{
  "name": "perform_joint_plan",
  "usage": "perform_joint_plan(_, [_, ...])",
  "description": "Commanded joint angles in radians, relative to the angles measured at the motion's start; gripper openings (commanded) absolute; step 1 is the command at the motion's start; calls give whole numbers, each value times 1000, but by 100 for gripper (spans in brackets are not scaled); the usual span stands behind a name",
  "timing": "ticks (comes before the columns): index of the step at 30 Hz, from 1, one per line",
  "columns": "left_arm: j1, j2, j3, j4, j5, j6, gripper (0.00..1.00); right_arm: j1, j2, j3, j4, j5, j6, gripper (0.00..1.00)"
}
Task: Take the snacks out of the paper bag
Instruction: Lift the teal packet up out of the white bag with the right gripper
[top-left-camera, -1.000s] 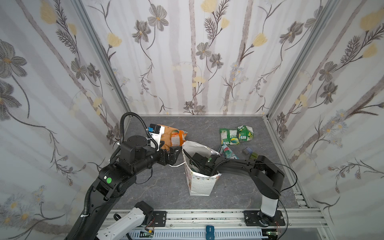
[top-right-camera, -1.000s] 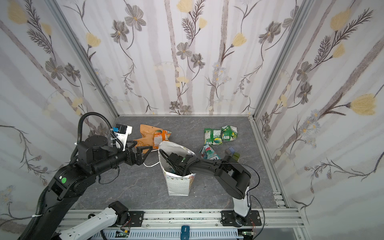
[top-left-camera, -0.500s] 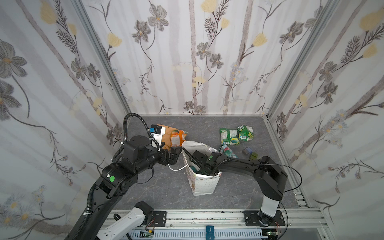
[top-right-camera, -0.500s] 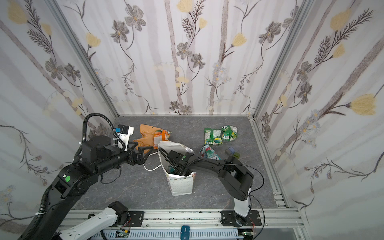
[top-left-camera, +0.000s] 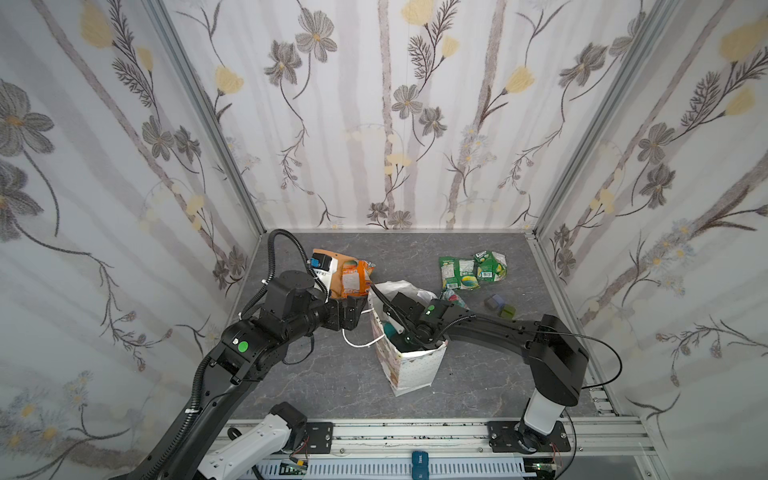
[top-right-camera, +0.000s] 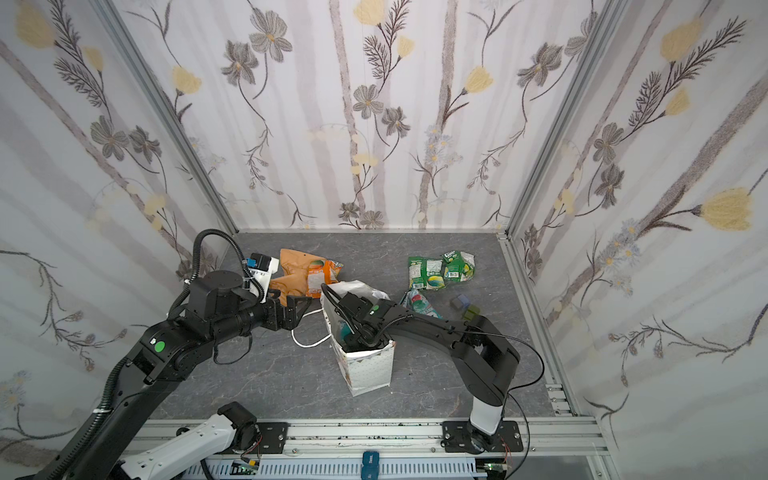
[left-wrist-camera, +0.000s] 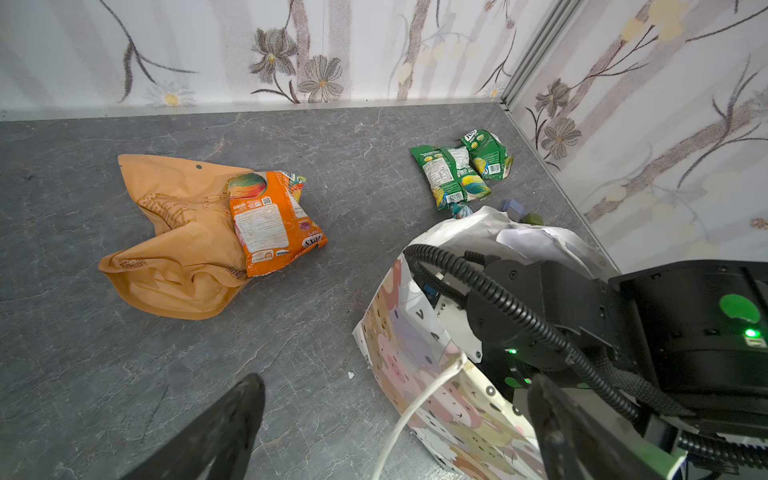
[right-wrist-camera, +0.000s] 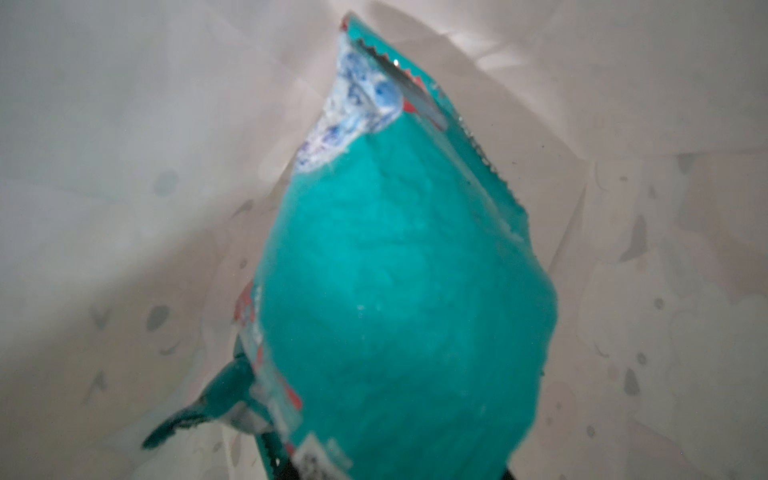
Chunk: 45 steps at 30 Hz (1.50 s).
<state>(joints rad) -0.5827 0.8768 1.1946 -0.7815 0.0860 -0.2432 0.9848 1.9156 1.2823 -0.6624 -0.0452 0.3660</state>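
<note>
standing paper bag (top-left-camera: 415, 370), teal packet (right-wrist-camera: 395, 291) lengthwise

Left arm (top-left-camera: 266, 332): black housings; round green sticker (top-left-camera: 242, 345) well behind the left pincer (top-left-camera: 360, 306).
Hose (top-left-camera: 271, 257): black, ribbed, behind that pincer.
Camera (top-left-camera: 323, 270): white block, blue patch, just behind it.
Fingers (left-wrist-camera: 224, 428): black, tapered.
Right arm (top-left-camera: 498, 328): black; green dot (top-left-camera: 431, 308) just behind the right pincer (right-wrist-camera: 395, 471); white bottom link (top-left-camera: 540, 411) farthest from it.
Base plates (top-left-camera: 498, 432): black, screwed.
</note>
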Motion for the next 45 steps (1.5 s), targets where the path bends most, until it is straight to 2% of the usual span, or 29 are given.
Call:
perform_joint_plan(1, [0,-1,-13,29,-7,-14,100,-8,-30,8,59,-7,32,4])
perform_joint_plan(27, [-1,73,-129,94,92,-76,100,-73,-191,21,142,-32,117,4])
perform_joint_plan(38, [1,106,-178,26,-58,-44,100,-87,-229,54,134,-25,128,5])
perform_joint_plan(45, [1,91,-192,30,-83,-47,100,-95,-269,77,133,-21,139,5])
